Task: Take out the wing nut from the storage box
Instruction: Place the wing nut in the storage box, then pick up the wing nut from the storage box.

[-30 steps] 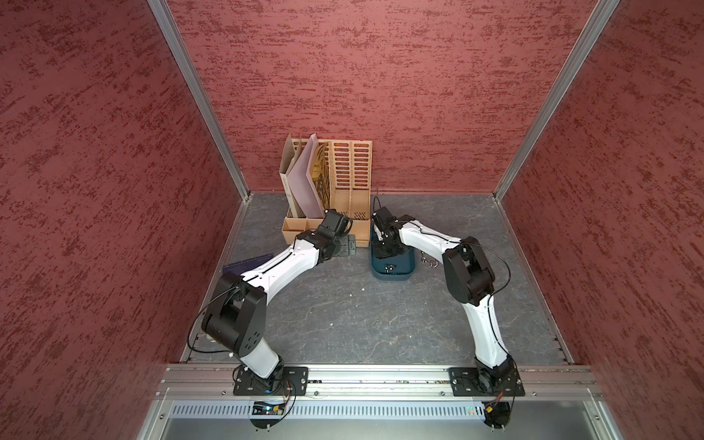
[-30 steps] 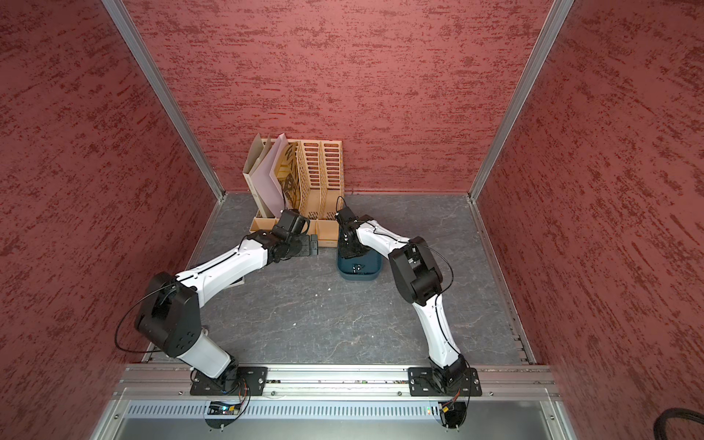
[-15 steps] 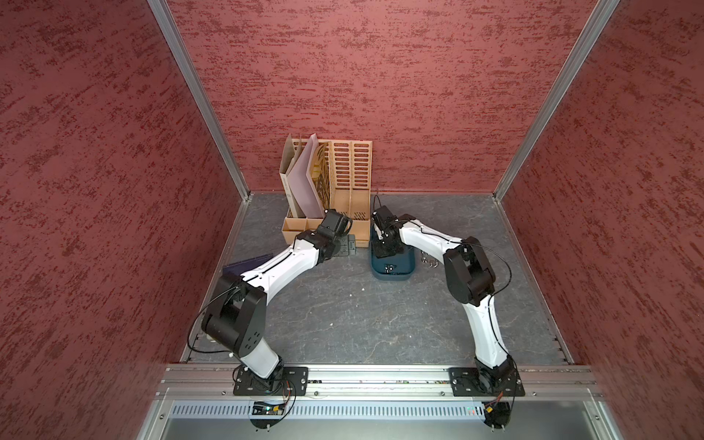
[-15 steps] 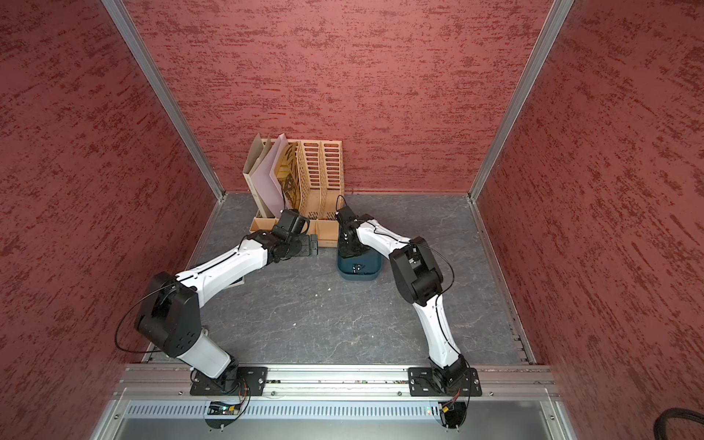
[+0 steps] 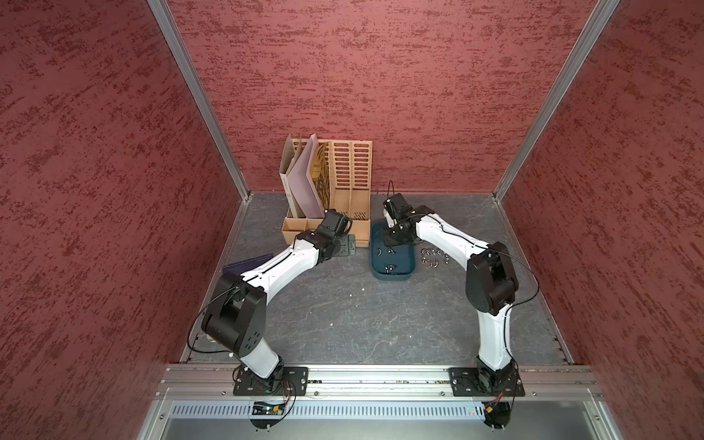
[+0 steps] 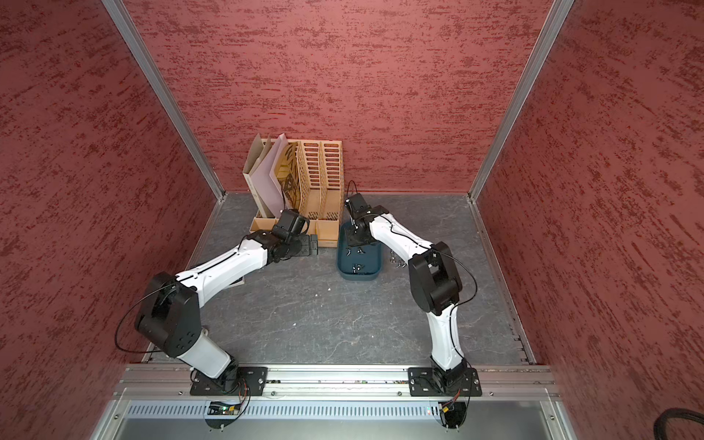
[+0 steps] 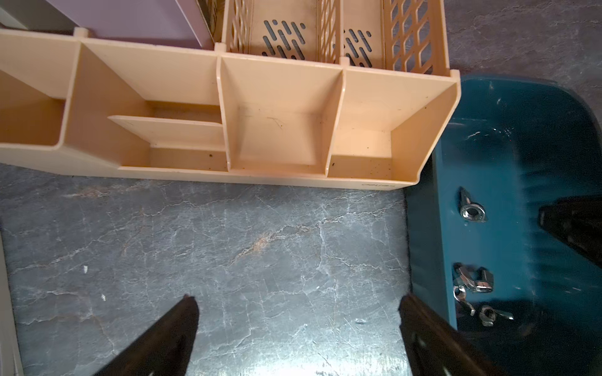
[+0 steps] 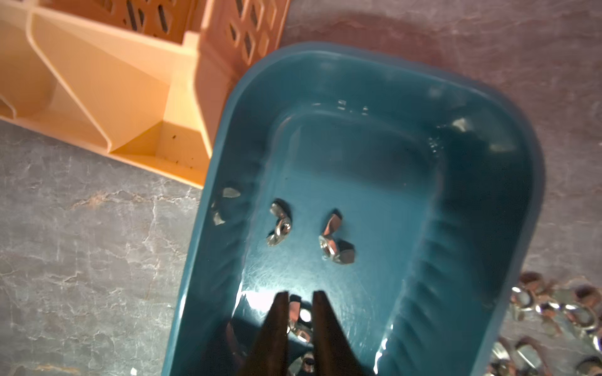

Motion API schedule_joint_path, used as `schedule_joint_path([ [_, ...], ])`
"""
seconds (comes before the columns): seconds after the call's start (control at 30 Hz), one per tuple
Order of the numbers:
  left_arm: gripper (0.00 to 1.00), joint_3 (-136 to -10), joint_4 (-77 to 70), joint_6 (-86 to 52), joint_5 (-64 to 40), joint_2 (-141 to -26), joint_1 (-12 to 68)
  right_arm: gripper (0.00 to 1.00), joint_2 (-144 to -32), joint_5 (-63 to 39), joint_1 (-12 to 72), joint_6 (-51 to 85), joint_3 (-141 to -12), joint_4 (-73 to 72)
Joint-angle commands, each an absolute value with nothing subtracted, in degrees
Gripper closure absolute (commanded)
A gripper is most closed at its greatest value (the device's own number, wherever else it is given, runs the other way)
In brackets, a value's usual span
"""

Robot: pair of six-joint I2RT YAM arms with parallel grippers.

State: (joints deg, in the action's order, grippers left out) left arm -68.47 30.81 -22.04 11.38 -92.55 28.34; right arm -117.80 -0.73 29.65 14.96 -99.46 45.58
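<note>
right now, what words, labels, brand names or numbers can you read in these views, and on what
No text reads clearly anywhere.
A small embossed mark on the file organiser, along its front lip: too faint to read.
On the storage box and wing nuts: no markings visible.

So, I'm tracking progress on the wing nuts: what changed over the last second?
The right pincer shifted toward the far end of the storage box, or lifted. Its jaws straddle a wing nut, grip unclear. The open left pincer, file organiser and loose nuts stayed put.
</note>
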Motion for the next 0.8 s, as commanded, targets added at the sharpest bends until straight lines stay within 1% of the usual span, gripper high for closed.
schedule_joint_path([
  [0.0,0.0,-69.5,30.0,-21.7,10.7,-92.3,28.6,0.75,-119.0,-2.5,30.0,15.0,-98.6,43.3],
  [0.13,0.0,-69.2,30.1,-21.6,11.1,-91.8,28.7,0.74,-122.3,-3.0,30.5,15.3,-100.3,43.1],
  [0.37,0.0,-68.6,30.1,-21.7,11.2,-91.8,28.4,0.73,-126.2,-3.6,31.4,15.5,-102.7,43.1],
  [0.77,0.0,-68.3,30.0,-21.7,11.2,-91.6,28.4,0.7,-129.0,-2.6,31.6,16.3,-105.0,43.2],
])
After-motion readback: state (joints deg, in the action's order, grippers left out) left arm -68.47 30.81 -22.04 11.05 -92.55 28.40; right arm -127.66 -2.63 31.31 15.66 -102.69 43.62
